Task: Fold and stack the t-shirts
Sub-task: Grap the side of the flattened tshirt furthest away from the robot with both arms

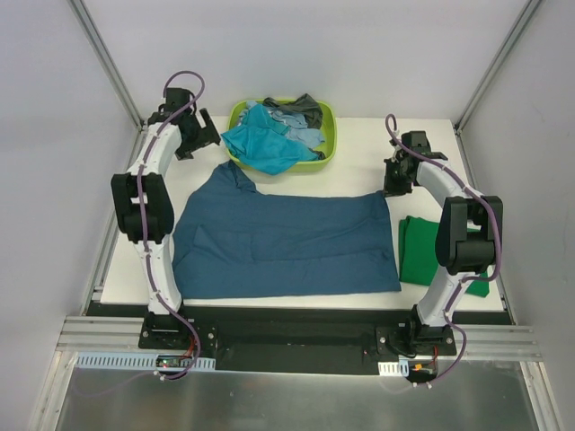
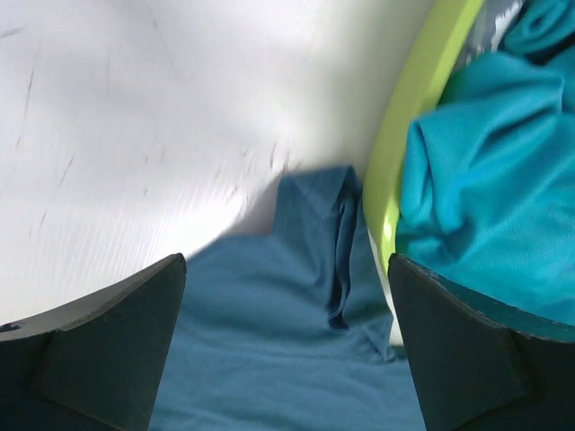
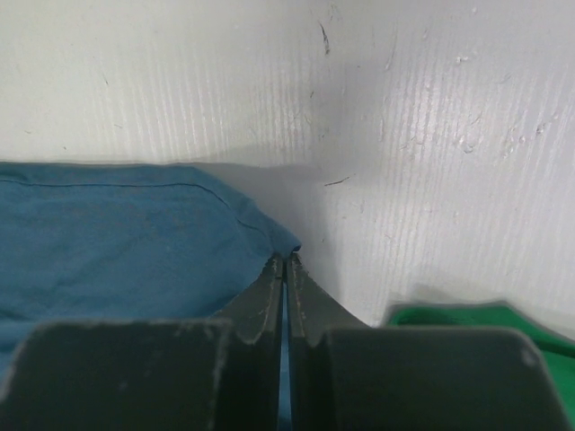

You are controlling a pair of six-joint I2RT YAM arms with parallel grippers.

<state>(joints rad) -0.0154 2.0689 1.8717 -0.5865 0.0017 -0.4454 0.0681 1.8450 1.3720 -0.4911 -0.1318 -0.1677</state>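
A large dark blue t-shirt (image 1: pixel 287 242) lies spread across the white table. My right gripper (image 1: pixel 393 184) is shut on its far right corner; in the right wrist view the gripper (image 3: pixel 285 259) has the blue cloth (image 3: pixel 108 233) pinched between its fingers. My left gripper (image 1: pixel 208 135) is open and empty, hovering over the shirt's far left corner (image 2: pixel 269 359) beside the basket. A bright green t-shirt (image 1: pixel 418 251) lies folded at the right and also shows in the right wrist view (image 3: pixel 467 319). Teal (image 1: pixel 265 144), light blue (image 1: pixel 305 136) and dark grey (image 1: pixel 305 106) shirts lie piled in the basket.
The lime-green plastic basket (image 1: pixel 331 135) stands at the back centre of the table, its rim (image 2: pixel 404 126) just right of my left gripper (image 2: pixel 286 269), with teal cloth (image 2: pixel 485 197) hanging over it. Grey walls and metal posts enclose the table.
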